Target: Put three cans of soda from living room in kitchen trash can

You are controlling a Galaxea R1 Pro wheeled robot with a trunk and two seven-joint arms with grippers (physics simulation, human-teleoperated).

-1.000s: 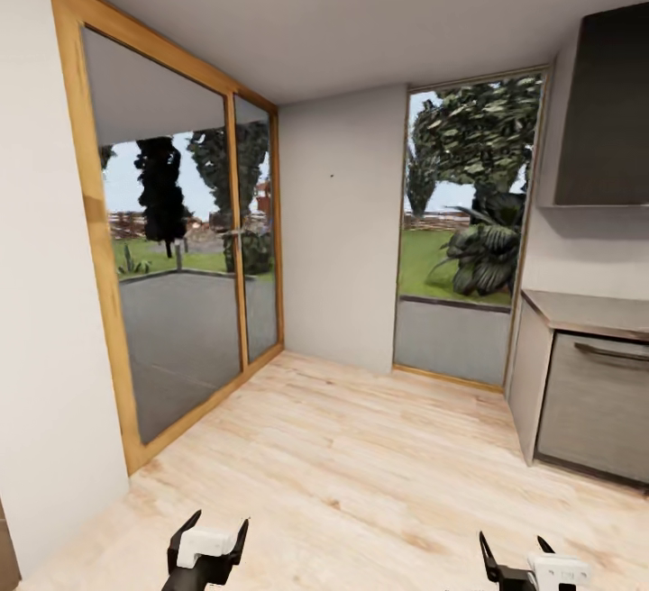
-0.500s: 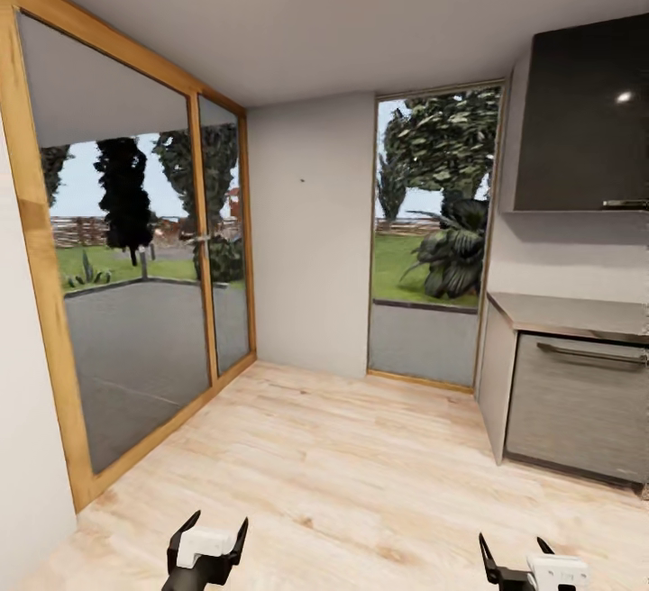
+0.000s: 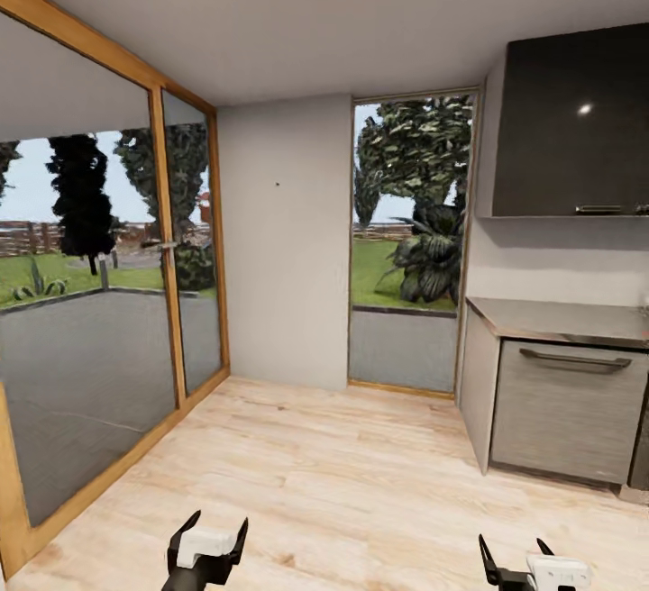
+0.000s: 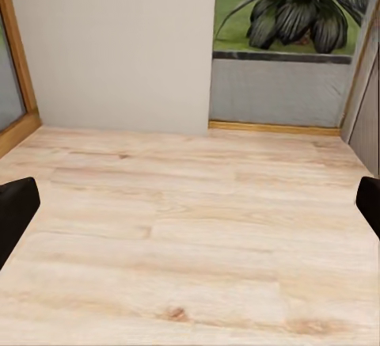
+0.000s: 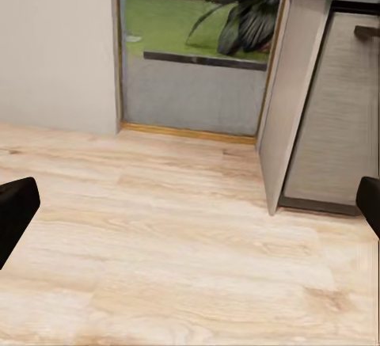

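No soda cans or trash can in sight. The view has swung right vs a sec ago: the grey lower cabinet (image 3: 563,411) now sits fuller in frame and the glass door (image 3: 86,303) left of it has slid toward the edge, so prob. the robot is turning into the kitchen, still searching. Left gripper (image 3: 207,544) and right gripper (image 3: 516,564), low in frame over the bare floor, both have fingers apart w/ nothing held.

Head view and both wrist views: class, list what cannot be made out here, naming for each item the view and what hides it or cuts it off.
- Left gripper: head view, its lower body is cut off by the bottom edge.
- Right gripper: head view, likewise cut off by the bottom edge.
- Grey cabinet: head view, its right part runs past the frame edge.
- Dark upper cabinet: head view, cut off at the right edge.
- Small object on the counter: head view, cropped, too small to identify.
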